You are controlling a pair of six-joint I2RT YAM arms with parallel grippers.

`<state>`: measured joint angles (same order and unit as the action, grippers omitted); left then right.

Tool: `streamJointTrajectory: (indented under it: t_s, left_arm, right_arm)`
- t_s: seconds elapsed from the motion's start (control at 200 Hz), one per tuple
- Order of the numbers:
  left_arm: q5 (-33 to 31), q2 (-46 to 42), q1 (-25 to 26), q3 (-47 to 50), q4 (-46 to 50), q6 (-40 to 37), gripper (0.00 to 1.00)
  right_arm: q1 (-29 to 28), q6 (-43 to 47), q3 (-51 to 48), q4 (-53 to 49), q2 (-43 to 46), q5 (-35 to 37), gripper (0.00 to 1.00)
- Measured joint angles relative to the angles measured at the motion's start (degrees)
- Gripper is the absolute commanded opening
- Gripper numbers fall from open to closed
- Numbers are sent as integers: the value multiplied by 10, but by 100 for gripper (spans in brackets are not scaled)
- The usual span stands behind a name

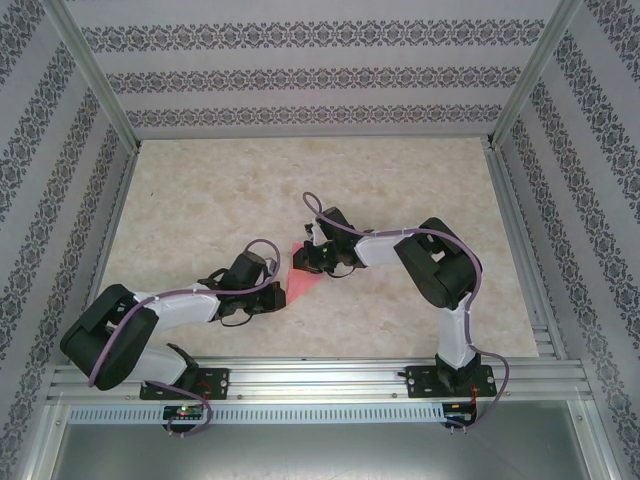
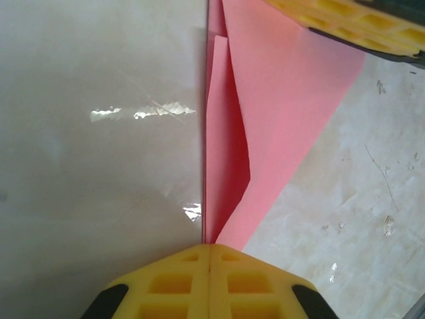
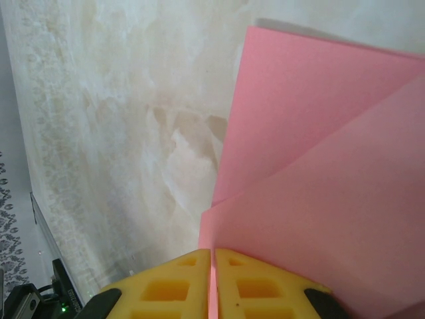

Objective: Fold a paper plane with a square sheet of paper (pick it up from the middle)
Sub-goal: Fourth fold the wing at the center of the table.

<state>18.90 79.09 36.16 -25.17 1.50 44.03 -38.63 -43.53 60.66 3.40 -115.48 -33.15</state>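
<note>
My left gripper (image 2: 210,266) is nearest, its yellow pads pressed together on the tip of the pink sheet (image 2: 285,100), which is already creased into layered flaps. In the right wrist view, my right gripper (image 3: 212,269) pinches the sheet's (image 3: 319,166) edge. From above, the sheet (image 1: 303,272) sits between both grippers. I judge the early folds done, the slim dart not yet shaped.

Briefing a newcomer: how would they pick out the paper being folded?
Look near the middle of the beige marbled tabletop. There the thin pink folded sheet of paper is pinched between the left gripper and the right gripper. It is the only pink thing on that pale surface.
</note>
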Motion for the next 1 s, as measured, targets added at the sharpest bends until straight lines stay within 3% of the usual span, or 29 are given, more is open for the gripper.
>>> streamJointTrajectory:
  t_s: [0.325, 0.55, 0.709, 1.004]
  left_arm:
    - [-10, -8, 0, 0, 12, 13, 2]
    - [-16, -58, 0, 0, 66, 13, 14]
    - [-28, -108, 0, -31, 111, 14, 17]
    - [0, -37, 0, -94, 72, 15, 17]
  right_arm:
    - [0, 0, 5, -7, -2, 0, 12]
    - [0, 0, 7, -10, -3, 0, 12]
    - [0, 0, 10, -13, -4, 0, 12]
    - [0, -3, 10, -14, -4, 1, 12]
